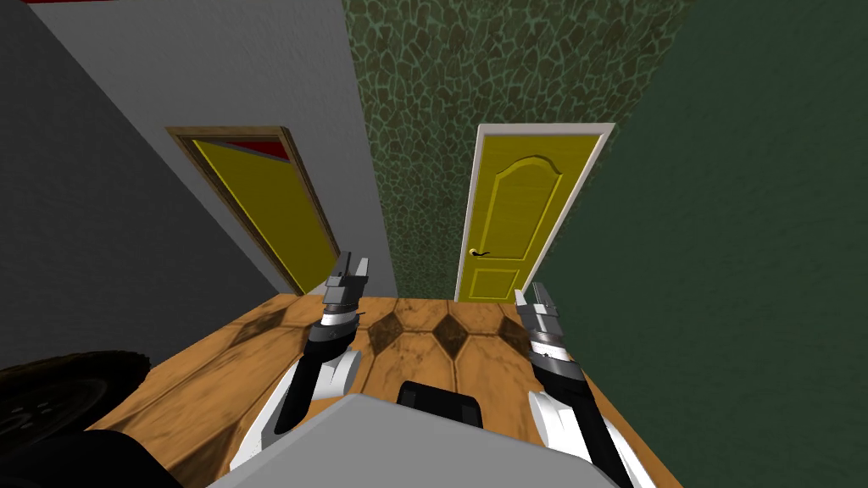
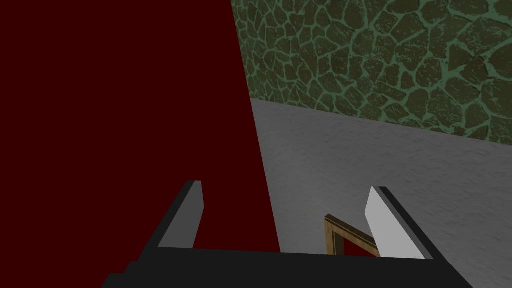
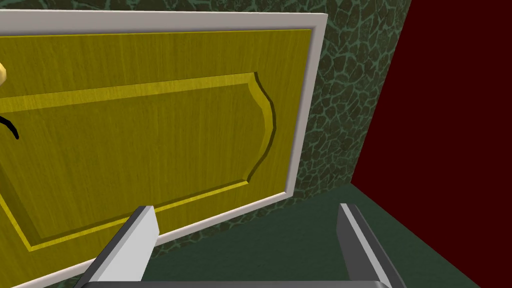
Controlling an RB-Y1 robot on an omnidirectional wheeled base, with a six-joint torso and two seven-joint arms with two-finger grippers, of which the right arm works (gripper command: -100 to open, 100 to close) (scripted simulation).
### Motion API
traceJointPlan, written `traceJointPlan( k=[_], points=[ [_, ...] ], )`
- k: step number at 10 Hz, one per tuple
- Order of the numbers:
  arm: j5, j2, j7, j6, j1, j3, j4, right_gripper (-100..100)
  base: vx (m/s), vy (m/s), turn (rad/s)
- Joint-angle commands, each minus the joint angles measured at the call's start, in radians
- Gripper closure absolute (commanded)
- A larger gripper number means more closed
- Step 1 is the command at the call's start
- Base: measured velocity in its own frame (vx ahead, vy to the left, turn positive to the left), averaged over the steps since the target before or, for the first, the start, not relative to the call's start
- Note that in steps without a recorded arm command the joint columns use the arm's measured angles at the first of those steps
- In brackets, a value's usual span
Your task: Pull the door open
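Yellow wood-grain door [image 1: 517, 212] with a raised arched panel, set flush in a white frame [image 1: 542, 129] in the green stone-pattern wall [image 1: 424, 127], straight ahead of the robot and a bit to its right. Looks shut from here.

It probably handles like any hinged slab: stiff, no give, fairly heavy. It will only go along its own arc, so a dead-straight tug would fight the hinges. The only real place to grab is the small dark lever handle [image 1: 481, 253] on the door's edge nearer the robot's left, so the hinges are presumably on the other edge. The lever is thin, curved and likely slick. The 2 blade fingers would want to close across the bar rather than out at its tip, or they could slide off once the pull starts.

Right gripper [image 1: 536, 294] is the 1 lined up for it. Its wrist view looks onto the door panel, and its 2 fingers [image 3: 135, 240] stand spread with nothing between them. It's well apart from the door, with wooden floor [image 1: 424, 326] in between, so the robot would have to close in before any grab. Left gripper [image 1: 354, 264] is held out in front too, also spread and empty.

Off to the left, a 2nd yellow door [image 1: 271, 212] in a brown frame [image 1: 229, 131] sits in the grey wall [image 1: 254, 68]. Dark green wall [image 1: 729, 254] runs along the right side.
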Motion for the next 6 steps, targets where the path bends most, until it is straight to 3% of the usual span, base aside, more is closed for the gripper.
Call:
traceJointPlan(
  k=[1, 6],
  points=[
    [0.003, -0.006, -0.004, -0.003, -0.016, -0.003, 0.030, -100, 0.144, -0.021, 0.023],
    [0.011, -0.030, -0.020, -0.029, -0.063, -0.014, 0.145, -100, 0.089, -0.005, 0.019]
  ],
)
